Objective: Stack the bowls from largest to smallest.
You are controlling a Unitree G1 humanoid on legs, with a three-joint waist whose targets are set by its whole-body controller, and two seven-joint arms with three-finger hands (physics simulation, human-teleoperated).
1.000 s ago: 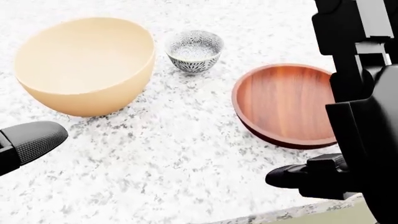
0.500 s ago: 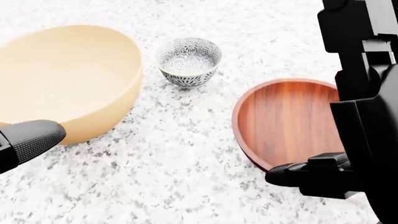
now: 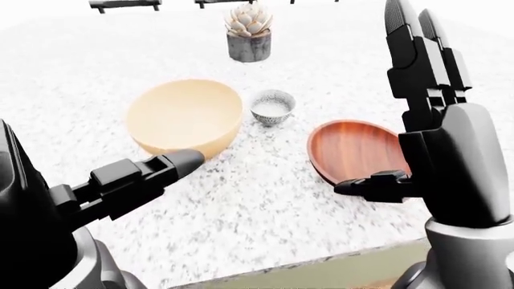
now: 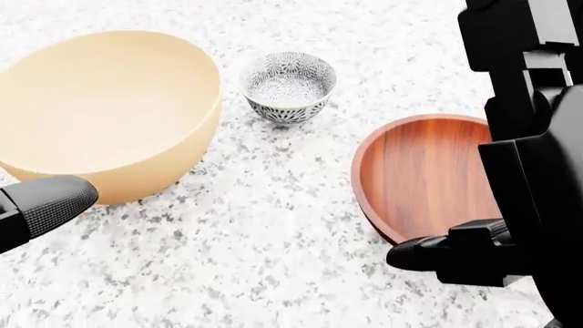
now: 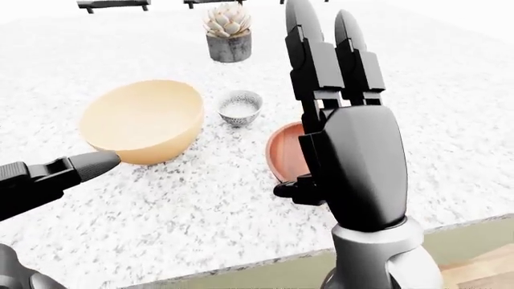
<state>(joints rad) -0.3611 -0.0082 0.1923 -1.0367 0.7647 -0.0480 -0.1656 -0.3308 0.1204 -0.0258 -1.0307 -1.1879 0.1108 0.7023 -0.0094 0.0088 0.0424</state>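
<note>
A large tan bowl (image 4: 100, 109) sits on the speckled counter at the head view's left. A small blue-patterned bowl (image 4: 288, 85) stands just right of it. A shallow reddish wooden bowl (image 4: 424, 174) lies at the right, partly hidden by my right hand. My right hand (image 3: 405, 114) is raised over the wooden bowl's right side, fingers straight up and open, thumb (image 4: 437, 258) pointing left. My left hand (image 3: 137, 177) reaches in from the lower left, open, one fingertip (image 4: 50, 198) just below the tan bowl. Neither hand holds anything.
A potted succulent (image 3: 248, 33) stands on the counter beyond the bowls, at the top of the left-eye view. The counter's near edge (image 3: 321, 262) runs along the bottom of the eye views, with floor below it.
The whole head view has shifted between frames, so the camera moved; the bowls keep their places relative to each other. Both hands stay open and hold nearly the same spots in view.
</note>
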